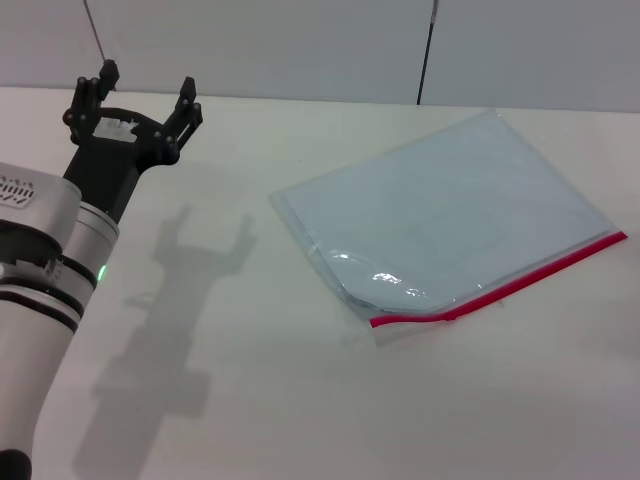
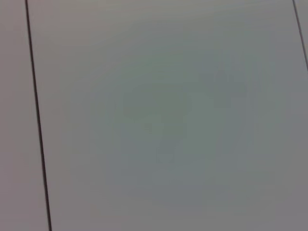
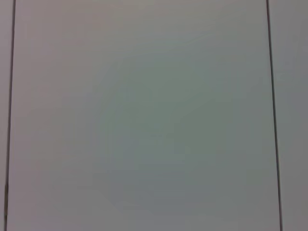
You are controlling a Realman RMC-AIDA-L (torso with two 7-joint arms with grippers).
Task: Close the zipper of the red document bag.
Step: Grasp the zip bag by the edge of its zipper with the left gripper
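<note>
no step is begun: the spread left gripper [image 1: 146, 88] is held far from the red document bag [image 1: 440, 220]; its zipper [image 1: 500, 285] must be reached first

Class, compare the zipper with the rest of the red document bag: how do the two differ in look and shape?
The zipper is a thin, bright red, opaque strip; the red document bag is a broad, pale, translucent sheet. The zipper runs along only one long edge, while the bag spreads wide. Both lie flat on the table.
</note>
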